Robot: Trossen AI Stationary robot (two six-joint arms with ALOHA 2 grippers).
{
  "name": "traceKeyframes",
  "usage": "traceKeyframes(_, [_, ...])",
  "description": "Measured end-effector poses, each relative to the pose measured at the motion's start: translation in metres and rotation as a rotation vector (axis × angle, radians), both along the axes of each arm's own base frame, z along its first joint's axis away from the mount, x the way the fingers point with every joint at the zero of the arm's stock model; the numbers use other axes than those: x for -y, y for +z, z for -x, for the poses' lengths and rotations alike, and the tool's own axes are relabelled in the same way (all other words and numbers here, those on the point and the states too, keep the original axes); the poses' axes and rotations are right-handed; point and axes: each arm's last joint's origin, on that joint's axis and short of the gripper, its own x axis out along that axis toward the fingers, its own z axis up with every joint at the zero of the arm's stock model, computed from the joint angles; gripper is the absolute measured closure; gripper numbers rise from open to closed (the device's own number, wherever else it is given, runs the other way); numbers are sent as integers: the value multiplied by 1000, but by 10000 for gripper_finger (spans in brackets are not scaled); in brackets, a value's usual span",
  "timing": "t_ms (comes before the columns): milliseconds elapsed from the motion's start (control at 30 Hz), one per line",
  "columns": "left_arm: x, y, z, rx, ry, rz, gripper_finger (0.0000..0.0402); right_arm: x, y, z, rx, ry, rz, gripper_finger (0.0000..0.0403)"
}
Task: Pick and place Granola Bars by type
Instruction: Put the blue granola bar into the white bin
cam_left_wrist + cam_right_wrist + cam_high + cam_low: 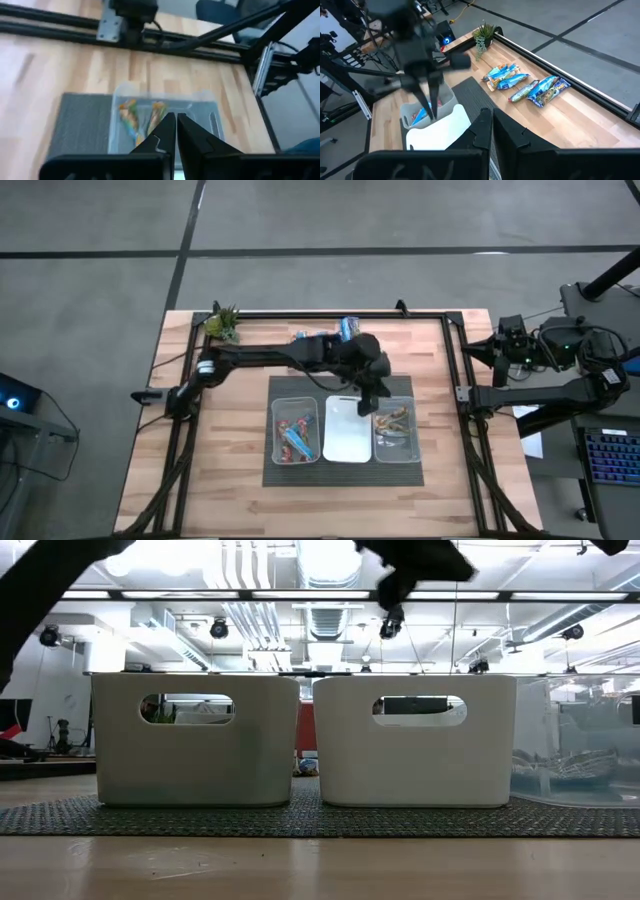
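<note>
Bins (347, 442) sit on the mat; left gripper (366, 406), fingers pressed together and empty, hovers above them. Remaining Granola Bars (526, 83) lie at the table's far edge beyond it. Left arm nearer; right gripper (488, 122) closed, parked aside.

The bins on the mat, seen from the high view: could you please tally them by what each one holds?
Blue-and-red-bar bin: 1
Tan-bar bin: 1
Empty bin: 1
Total: 3
</note>
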Motion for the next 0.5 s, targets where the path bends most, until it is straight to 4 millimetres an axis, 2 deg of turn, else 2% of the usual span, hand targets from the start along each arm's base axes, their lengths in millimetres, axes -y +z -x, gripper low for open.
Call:
traceKeyframes(167, [0, 34, 22, 63, 41, -54, 401, 0, 0, -1, -3, 0, 0, 394])
traceKeyframes(200, [0, 46, 28, 107, 46, -63, 401, 0, 0, -1, -3, 1, 1, 394])
traceKeyframes(500, [1, 113, 85, 249, 71, -114, 401, 0, -1, -1, -5, 2, 3, 394])
